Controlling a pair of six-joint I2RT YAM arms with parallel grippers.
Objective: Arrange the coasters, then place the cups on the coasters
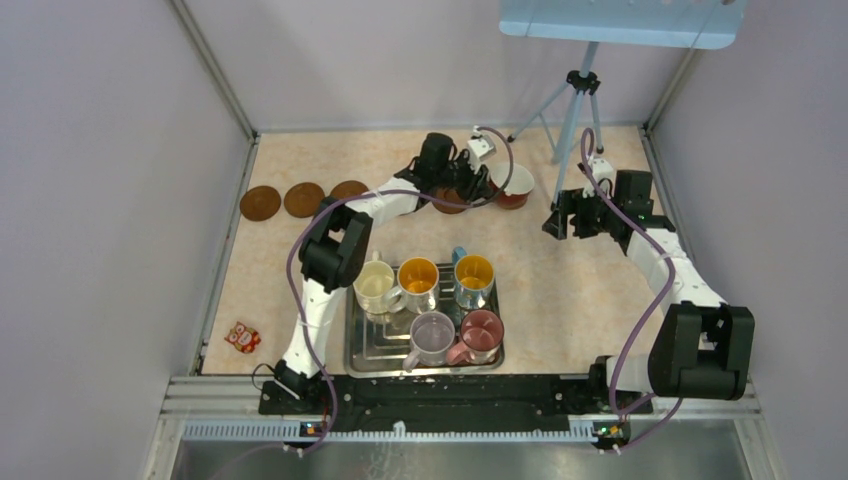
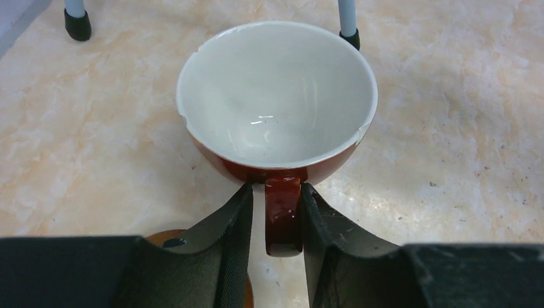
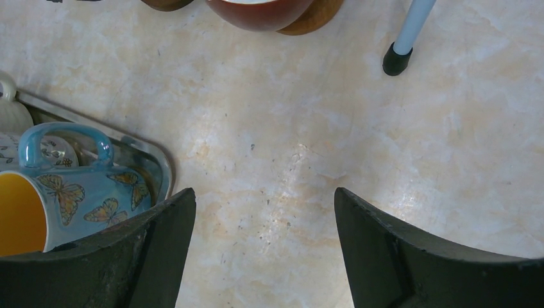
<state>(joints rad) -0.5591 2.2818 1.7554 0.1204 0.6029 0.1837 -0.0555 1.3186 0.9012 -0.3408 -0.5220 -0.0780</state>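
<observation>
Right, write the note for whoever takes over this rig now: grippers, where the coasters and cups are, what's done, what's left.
Left gripper: jaws straddle the handle of the wide white-and-dark-red ceramic cup, gap on one side; grip looks loose.
Right gripper: open, empty, over bare table beside the rectangular silver metal tray.
Coasters: three dark brown round coasters in a row far left, fourth brown coaster below the left gripper.
Done: no cup on a coaster yet; red cup is beside one.
Left: the red cup, and five cups on the tray: cream mug, orange-lined mug, blue-handled mug, lilac mug, pink mug.
</observation>
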